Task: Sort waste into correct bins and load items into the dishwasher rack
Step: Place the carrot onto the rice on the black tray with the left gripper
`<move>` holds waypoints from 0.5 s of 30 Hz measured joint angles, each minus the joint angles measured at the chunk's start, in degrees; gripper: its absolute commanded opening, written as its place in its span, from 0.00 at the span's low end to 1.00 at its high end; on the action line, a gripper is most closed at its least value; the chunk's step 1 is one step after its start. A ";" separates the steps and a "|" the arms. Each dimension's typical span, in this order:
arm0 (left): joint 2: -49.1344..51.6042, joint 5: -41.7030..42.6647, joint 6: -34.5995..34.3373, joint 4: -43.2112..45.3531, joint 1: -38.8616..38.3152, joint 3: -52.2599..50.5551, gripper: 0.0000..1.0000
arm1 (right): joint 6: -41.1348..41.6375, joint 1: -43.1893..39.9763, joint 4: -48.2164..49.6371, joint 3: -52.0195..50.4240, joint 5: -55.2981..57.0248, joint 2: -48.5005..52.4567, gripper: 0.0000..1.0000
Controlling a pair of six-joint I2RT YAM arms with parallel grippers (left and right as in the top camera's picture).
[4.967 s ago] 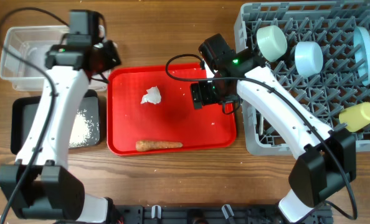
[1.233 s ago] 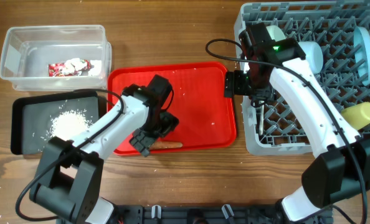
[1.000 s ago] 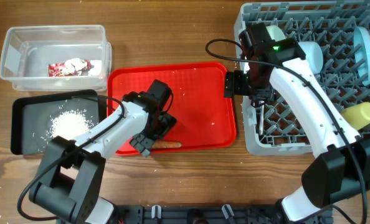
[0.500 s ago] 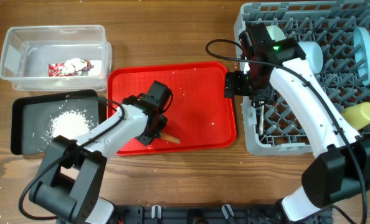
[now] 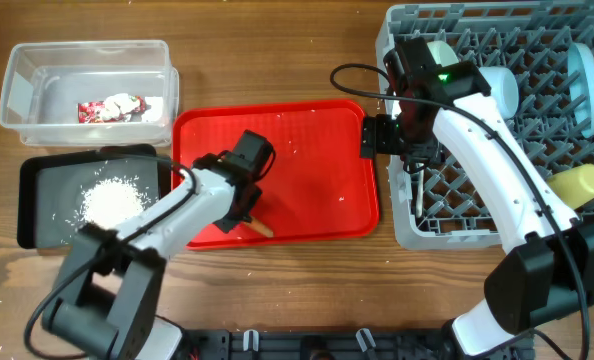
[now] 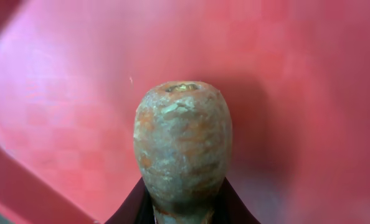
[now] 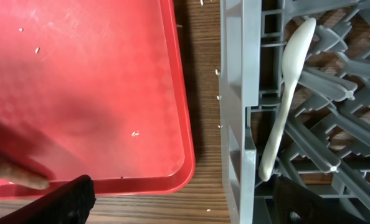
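Cannot read the print on the red-and-white snack wrapper (image 5: 110,108), too small from overhead; finds it in the clear tub (image 5: 17,90) at the far left corner of the table (image 5: 277,50); finds white rice grains (image 5: 107,198) heaped in the black tray (image 5: 32,200) just in front of the tub.

Shows the left gripper (image 5: 247,212) pinching the carrot stick (image 6: 182,143) between its fingers near the front edge of the red serving tray (image 5: 317,130), with the stick slanting out toward that edge; a second ago had those jaws wide apart and the stick lying flat along the front edge; five seconds ago had a crumpled paper ball on the tray, gone from it since.

Shows the right gripper (image 7: 191,202) spread wide and unmoved over the last second, above the gap between the tray's right edge and the left wall of the dishwasher rack (image 5: 497,150); finds the white spoon (image 7: 284,93) inside that wall; finds in the rack also a pale green bowl (image 5: 437,55), a pale blue bowl (image 5: 502,90), a pale blue plate (image 5: 585,75) on edge and a yellow cup (image 5: 577,185).
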 measured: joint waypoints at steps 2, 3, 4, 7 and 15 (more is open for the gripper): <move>-4.68 -0.57 3.39 -0.92 1.95 -0.09 0.15 | 0.00 0.00 -0.02 0.00 0.00 0.00 0.94; -7.74 -0.76 5.60 -1.40 3.41 -0.07 0.16 | 0.00 0.00 -0.04 0.00 0.00 0.00 0.94; -11.06 -0.92 7.85 -2.29 5.22 -0.09 0.17 | 0.00 0.00 -0.04 0.00 -0.02 0.00 0.94; -19.28 -1.70 12.94 -4.04 13.18 -0.07 0.19 | -0.24 0.00 -0.04 0.00 0.00 0.00 0.94; -23.02 -2.91 17.79 0.15 44.89 -0.07 0.24 | -0.46 0.00 -0.04 0.00 0.00 0.00 0.94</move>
